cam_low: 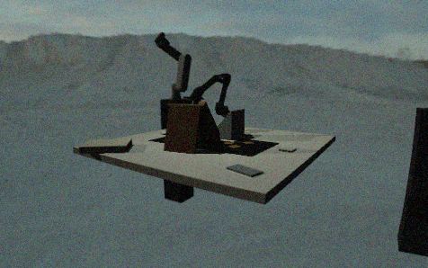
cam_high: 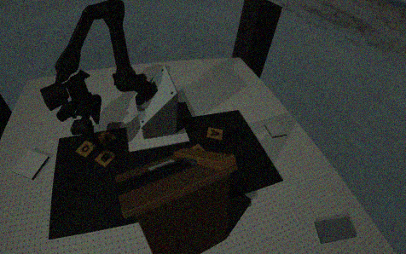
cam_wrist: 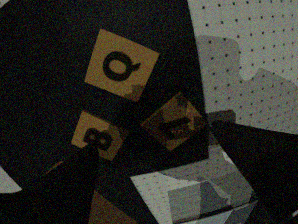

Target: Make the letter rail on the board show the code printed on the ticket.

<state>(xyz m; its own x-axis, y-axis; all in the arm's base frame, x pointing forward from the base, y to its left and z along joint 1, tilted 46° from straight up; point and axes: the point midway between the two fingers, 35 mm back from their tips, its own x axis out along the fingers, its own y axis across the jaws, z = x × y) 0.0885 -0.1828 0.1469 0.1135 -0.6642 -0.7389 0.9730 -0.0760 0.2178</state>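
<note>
My gripper (cam_high: 90,124) (cam_wrist: 157,137) is open and empty, low over the tiles at the mat's left back. The Q tile (cam_high: 85,148) (cam_wrist: 120,65) and the B tile (cam_high: 105,158) (cam_wrist: 100,135) lie on the mat. A third tile (cam_high: 107,137) (cam_wrist: 174,121) lies in shadow between the fingers in the wrist view; its letter is unclear. A tile that looks like A (cam_high: 214,133) lies right of the white stand. The brown wooden board (cam_high: 179,185) (cam_low: 182,128) stands at the front with its rail on top; a pale strip shows there. The ticket's code is unreadable.
The white wedge stand (cam_high: 164,91) (cam_low: 238,123) rises behind the board, close to the arm. The dark mat (cam_high: 77,200) lies under board and tiles. Flat pads lie at left (cam_high: 31,164), right (cam_high: 275,128) and front right (cam_high: 335,229) (cam_low: 245,170).
</note>
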